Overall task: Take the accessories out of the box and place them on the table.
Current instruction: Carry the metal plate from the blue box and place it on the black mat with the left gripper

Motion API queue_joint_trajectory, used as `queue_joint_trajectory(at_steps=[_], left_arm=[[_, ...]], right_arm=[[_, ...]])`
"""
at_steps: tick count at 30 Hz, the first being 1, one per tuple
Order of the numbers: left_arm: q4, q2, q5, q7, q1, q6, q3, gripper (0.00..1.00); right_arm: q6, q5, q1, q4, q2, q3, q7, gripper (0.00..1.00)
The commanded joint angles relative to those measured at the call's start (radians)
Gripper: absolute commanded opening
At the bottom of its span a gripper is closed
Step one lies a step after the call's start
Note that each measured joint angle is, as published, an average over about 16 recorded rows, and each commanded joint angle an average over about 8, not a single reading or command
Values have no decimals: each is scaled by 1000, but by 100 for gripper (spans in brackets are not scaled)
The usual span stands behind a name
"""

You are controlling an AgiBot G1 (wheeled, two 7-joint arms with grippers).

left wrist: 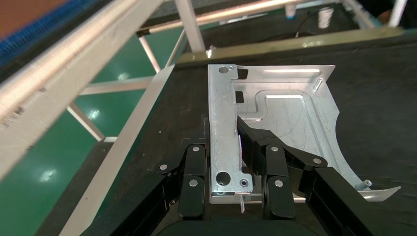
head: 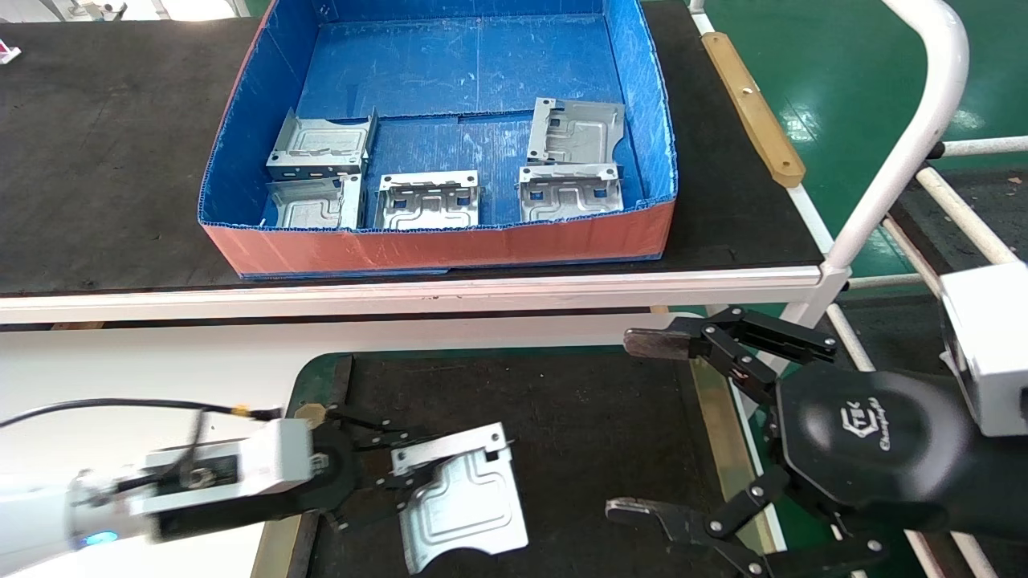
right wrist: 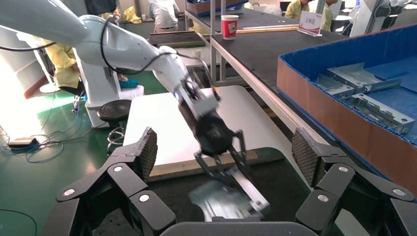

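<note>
Holding one plate [head: 462,498] by its flange just over the table [head: 610,417], the left end effector [head: 385,474] was clamped; we judged it should lower flat before letting go. Five plates [head: 426,201] lay in the box [head: 434,241]. Right end effector [head: 642,425]: spread, empty.

Left wrist: fingers [left wrist: 275,167] pinched the flange; contact beneath was hidden.

Right wrist: plate [right wrist: 221,201] blurred.
</note>
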Motion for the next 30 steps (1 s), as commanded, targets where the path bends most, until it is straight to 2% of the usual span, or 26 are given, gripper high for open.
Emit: queue_joint_trajectory(at_steps=[1, 10, 20, 30], left_arm=[[52, 36, 13, 36, -11, -18, 9, 0], [176, 172, 39, 111, -65, -142, 19, 0], [244, 252, 15, 97, -102, -122, 6, 0], [283, 294, 25, 93, -98, -91, 15, 0]], right_arm=[[0, 0, 0, 0, 0, 0, 0, 100], [0, 0, 0, 0, 0, 0, 0, 100], [0, 0, 0, 0, 0, 0, 0, 100], [0, 0, 0, 0, 0, 0, 0, 100]])
